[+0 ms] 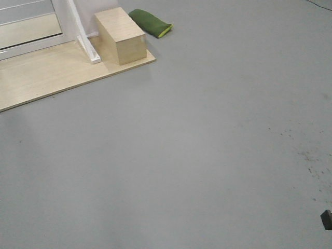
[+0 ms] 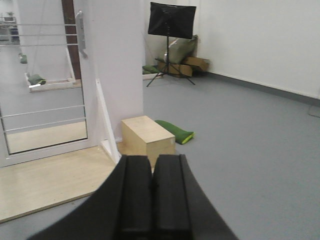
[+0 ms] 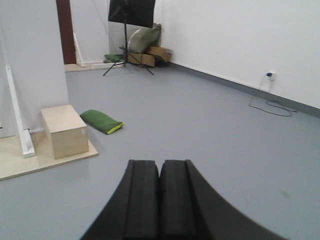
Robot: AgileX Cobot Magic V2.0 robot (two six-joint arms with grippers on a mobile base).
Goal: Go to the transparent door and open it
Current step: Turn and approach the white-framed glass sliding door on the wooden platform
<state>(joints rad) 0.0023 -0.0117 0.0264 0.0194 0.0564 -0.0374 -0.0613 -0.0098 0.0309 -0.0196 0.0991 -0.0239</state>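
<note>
Stood well apart from door [image 2: 45,90], ahead-left on platform [image 2: 50,185]. Carried left gripper [image 2: 151,167] and right gripper [image 3: 160,170] closed, empty. Had approach and opening both left.

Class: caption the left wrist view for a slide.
Shut left gripper points toward the transparent door and a wooden box.

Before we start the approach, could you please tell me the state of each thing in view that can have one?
transparent door: seems closed, its handle untouched.
left gripper: jaws shut, empty.
right gripper: jaws shut, empty.
wooden box: upright on the wooden platform.
green bag: lying flat on the floor.
black stand: upright on its tripod.
</note>
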